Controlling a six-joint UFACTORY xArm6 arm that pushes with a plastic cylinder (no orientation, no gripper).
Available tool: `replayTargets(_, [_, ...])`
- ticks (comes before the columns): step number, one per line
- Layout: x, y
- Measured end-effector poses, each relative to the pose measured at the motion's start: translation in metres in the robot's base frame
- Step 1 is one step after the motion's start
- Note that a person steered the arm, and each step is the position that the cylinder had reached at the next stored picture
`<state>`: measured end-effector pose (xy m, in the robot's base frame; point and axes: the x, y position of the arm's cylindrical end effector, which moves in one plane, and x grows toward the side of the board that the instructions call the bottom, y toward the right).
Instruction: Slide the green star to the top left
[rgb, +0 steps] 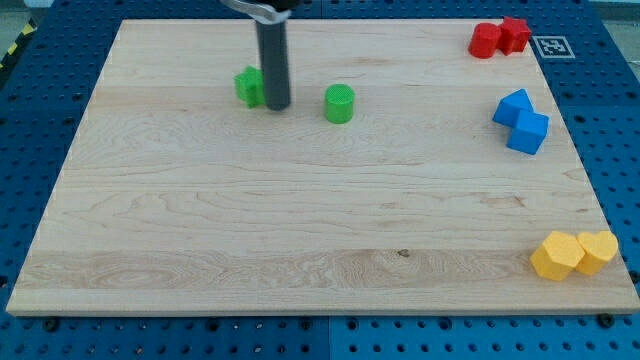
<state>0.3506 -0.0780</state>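
The green star lies on the wooden board in its upper left part, partly hidden by my rod. My tip rests on the board right against the star's right side. A green cylinder stands a short way to the right of my tip, apart from it.
Two red blocks sit together at the view's top right corner. Two blue blocks touch each other at the right edge. Two yellow blocks sit together at the bottom right corner. A black-and-white marker lies off the board's top right.
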Motion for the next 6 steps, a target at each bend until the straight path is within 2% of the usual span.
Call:
replayTargets(1, [-0.027,-0.041])
replayTargets(3, [-0.012,-0.036])
replayTargets(5, [-0.076,-0.081])
replayTargets(6, [-0.052,-0.068])
